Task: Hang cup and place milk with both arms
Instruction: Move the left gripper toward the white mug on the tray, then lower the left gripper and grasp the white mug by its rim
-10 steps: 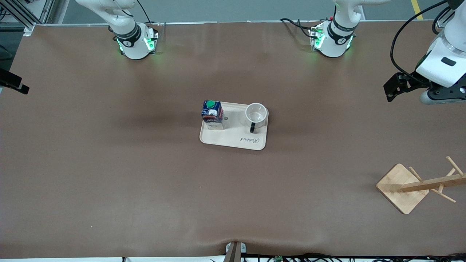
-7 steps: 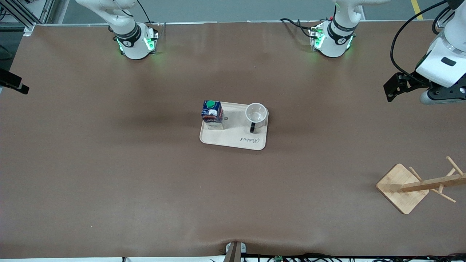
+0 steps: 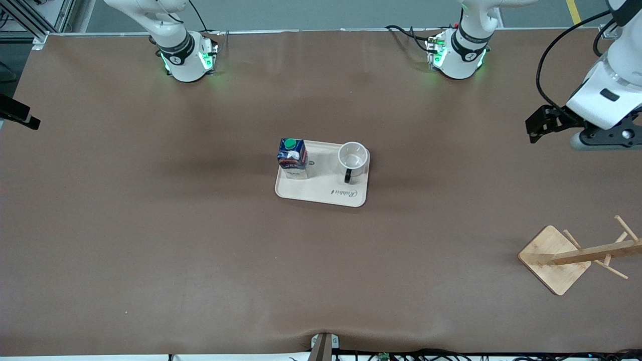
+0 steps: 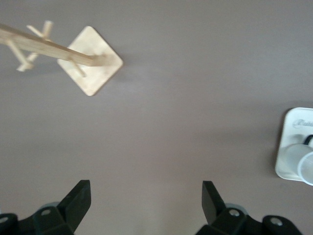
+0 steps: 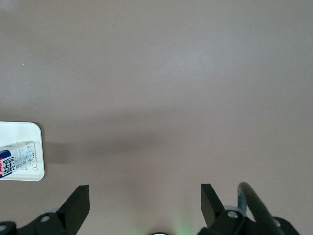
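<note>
left gripper [image 4: 144, 205] sinks slightly, fingers spread, empty | right gripper [image 5: 144, 205] spread, empty | milk [image 3: 292, 158], cup [image 3: 353, 158] upright on tray [image 3: 321, 193] | rack [image 3: 572, 258] untouched

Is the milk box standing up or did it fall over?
Standing up. The milk carton sits upright on the tray beside the cup, its green cap on top.

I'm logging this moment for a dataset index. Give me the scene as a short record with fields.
cup: upright on the tray, handle toward the front camera
milk: upright on the tray, toward the right arm's end
rack: wooden, toward the left arm's end, nearer the camera than the tray
left gripper: open, over bare table
right gripper: open, over bare table
</note>
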Robot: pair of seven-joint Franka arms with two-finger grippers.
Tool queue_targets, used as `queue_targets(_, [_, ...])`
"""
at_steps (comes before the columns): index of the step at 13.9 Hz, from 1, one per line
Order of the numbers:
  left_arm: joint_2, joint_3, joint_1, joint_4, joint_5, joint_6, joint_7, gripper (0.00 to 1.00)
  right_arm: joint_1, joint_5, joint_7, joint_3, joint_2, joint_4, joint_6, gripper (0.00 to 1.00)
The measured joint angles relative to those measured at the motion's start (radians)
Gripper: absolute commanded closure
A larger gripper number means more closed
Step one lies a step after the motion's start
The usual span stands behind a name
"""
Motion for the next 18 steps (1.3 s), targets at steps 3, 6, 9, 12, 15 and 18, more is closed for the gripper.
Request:
queue_targets(3, [0.049,-0.013,-0.017,-0.014,-0.017,0.029,0.006,0.00,0.000,0.000,0.000,0.000,0.000,0.000,0.000,0.00])
queue_targets(6, [0.090,-0.020,-0.064,-0.054,-0.018,0.061,0.007,0.00,-0.002,0.000,0.001,-0.001,0.000,-0.001,0.000,0.00])
queue_targets(9, [0.106,-0.030,-0.125,-0.125,-0.018,0.133,0.007,0.00,-0.005,0.000,0.001,-0.002,0.000,-0.001,-0.001,0.00])
queue_targets(12, [0.113,-0.076,-0.143,-0.221,-0.027,0.232,0.007,0.00,-0.006,0.000,0.001,-0.002,0.000,-0.001,-0.001,0.00])
queue_targets(15, [0.134,-0.103,-0.182,-0.344,-0.027,0.397,0.006,0.00,-0.005,0.000,0.000,0.003,0.000,-0.001,-0.001,0.00])
queue_targets(18, [0.166,-0.107,-0.249,-0.462,-0.027,0.573,-0.007,0.00,-0.005,0.000,0.000,0.006,0.000,-0.001,-0.001,0.00])
